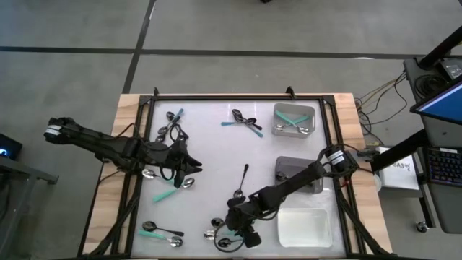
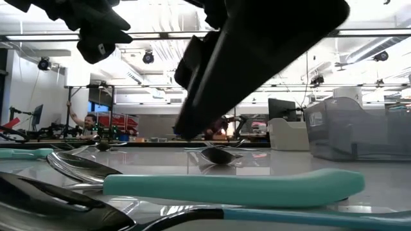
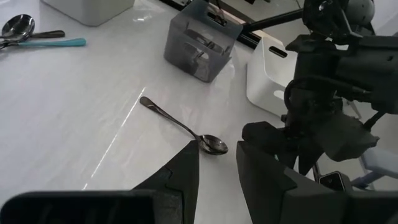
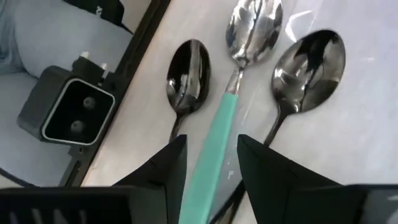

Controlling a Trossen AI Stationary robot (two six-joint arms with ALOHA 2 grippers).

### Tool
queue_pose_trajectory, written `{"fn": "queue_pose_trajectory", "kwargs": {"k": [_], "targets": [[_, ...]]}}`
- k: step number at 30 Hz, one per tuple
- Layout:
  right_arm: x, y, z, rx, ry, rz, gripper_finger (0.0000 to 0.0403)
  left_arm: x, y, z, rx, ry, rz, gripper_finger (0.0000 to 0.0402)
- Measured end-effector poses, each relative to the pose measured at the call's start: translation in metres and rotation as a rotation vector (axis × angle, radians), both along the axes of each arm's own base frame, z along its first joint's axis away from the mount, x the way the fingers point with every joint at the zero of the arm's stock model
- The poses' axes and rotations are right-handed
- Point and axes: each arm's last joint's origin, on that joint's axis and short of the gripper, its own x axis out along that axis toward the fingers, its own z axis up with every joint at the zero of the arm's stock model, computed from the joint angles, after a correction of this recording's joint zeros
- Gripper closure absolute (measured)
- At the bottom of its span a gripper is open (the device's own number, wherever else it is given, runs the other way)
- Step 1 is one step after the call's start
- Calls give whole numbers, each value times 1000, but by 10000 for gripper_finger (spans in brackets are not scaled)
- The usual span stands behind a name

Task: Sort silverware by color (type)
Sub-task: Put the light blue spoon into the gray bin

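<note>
Near the table's front edge, my right gripper [image 1: 238, 232] [image 4: 212, 171] is open. Its fingers stand on either side of the teal handle [image 4: 214, 140] of a silver-bowled spoon [image 4: 252, 28]. That spoon lies flat on the table between two black spoons [image 4: 186, 78] [image 4: 308, 68]. Whether a finger touches the handle does not show. My left gripper [image 1: 190, 166] [image 3: 217, 180] hangs open and empty above the table's left middle. An all-dark spoon [image 3: 186, 127] [image 1: 244, 179] lies on the table ahead of it. More silverware lies in small groups [image 1: 173, 126] [image 1: 244, 121] [image 1: 160, 231] [image 1: 172, 183].
A grey tray [image 1: 312, 110] at the far right holds teal-handled spoons. A darker tray [image 1: 287, 165] and a white tray [image 1: 307, 225] stand nearer on the right. A black frame [image 1: 216, 97] rims the table, and a small camera [image 4: 68, 112] sits at the front edge.
</note>
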Motion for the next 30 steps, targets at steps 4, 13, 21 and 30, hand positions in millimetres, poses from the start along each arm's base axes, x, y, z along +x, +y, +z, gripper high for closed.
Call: {"fn": "queue_pose_trajectory", "kwargs": {"k": [4, 13, 21, 30], "targets": [[-1, 4, -6, -20, 1, 32, 281, 0, 0, 0, 0, 0, 0, 312], [1, 4, -21, -95, 3, -21, 286, 0, 0, 0, -2, 0, 0, 312], [2, 2, -21, -139, -18, -45, 306, 0, 0, 0, -1, 1, 0, 312], [1, 3, -21, -136, -16, -39, 341, 0, 0, 0, 5, 1, -3, 312]]}}
